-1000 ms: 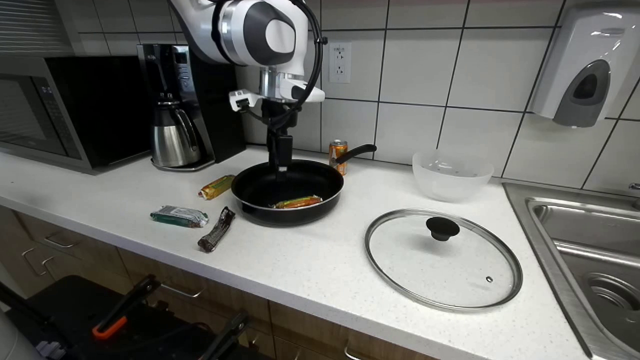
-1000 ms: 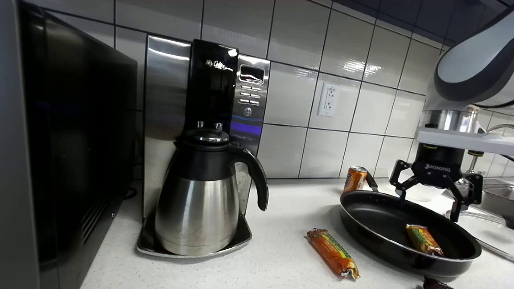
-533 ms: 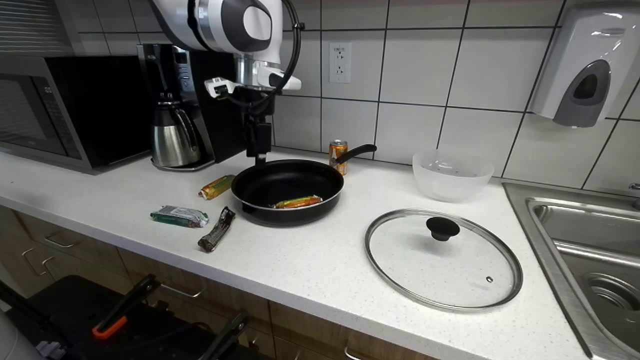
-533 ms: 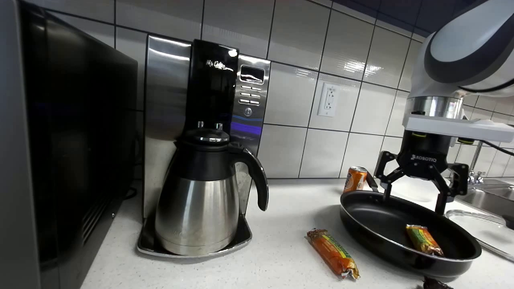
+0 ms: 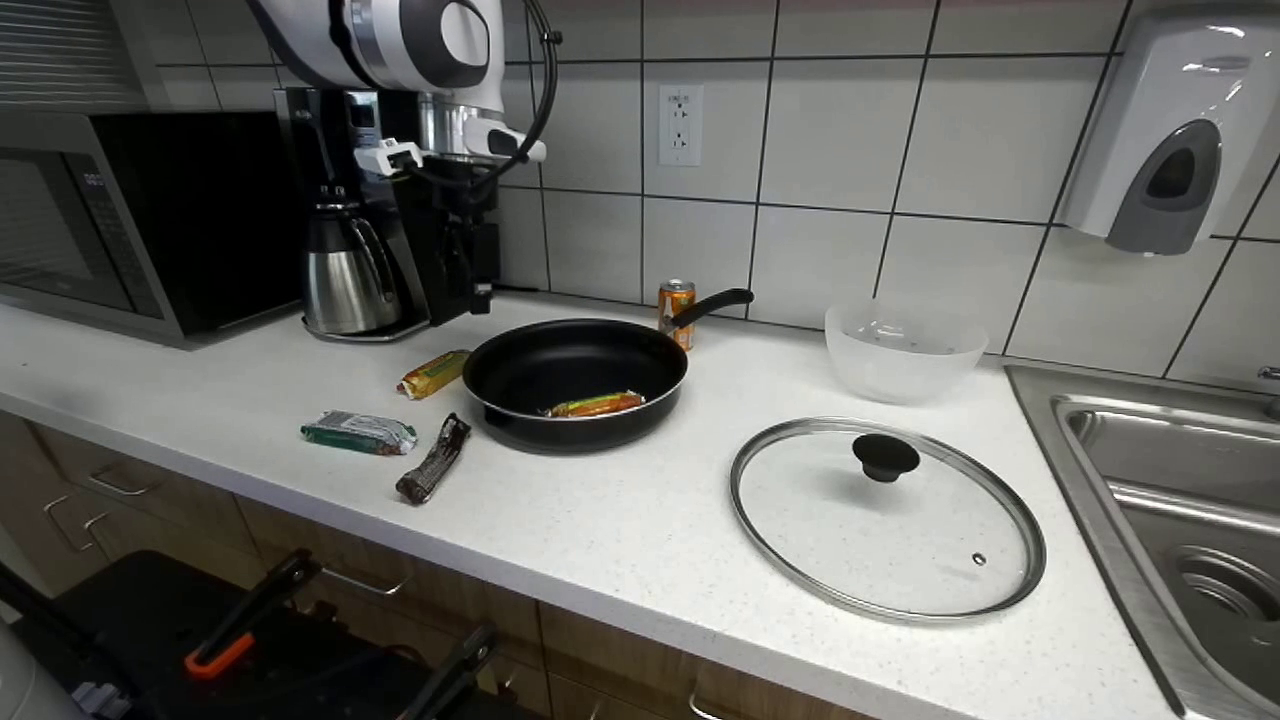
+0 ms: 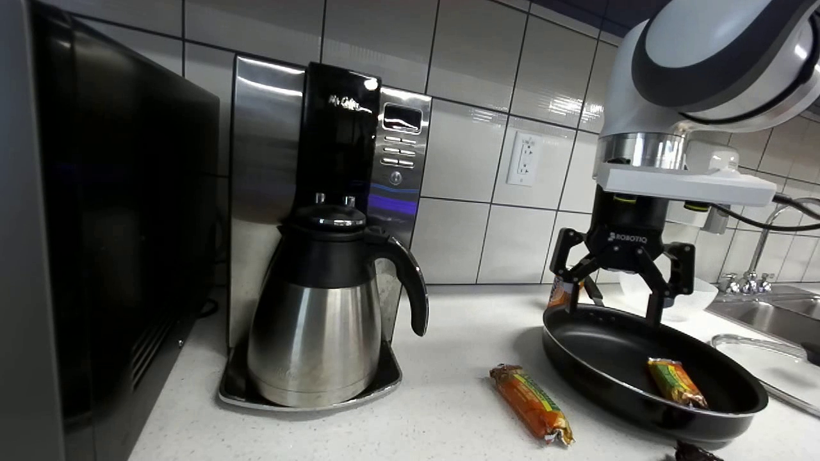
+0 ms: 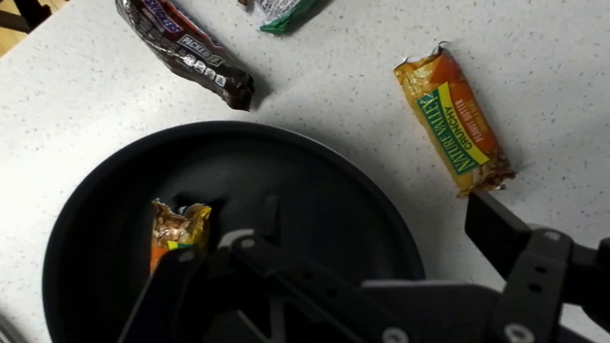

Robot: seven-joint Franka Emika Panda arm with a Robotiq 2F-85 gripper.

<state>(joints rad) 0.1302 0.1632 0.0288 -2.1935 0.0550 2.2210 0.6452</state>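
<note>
Gripper [image 6: 613,310] hangs above the counter [image 5: 620,500] near the pan [image 5: 560,360], its jaws spread wide with nothing between them. Close by, the loose bar [image 7: 452,124] lies flat on the counter just beside the pan. It should be light and fairly stiff but brittle inside, so a gentle squeeze suits; its shiny wrapper may slip a little. Best hold: across the narrow width at mid-length, clear of the crimped ends, which would likely fold. Another bar [image 6: 676,383] rests inside the pan. Farther out, toward the counter's front edge, lie a Snickers [image 5: 433,460] and a green packet [image 5: 360,433].
</note>
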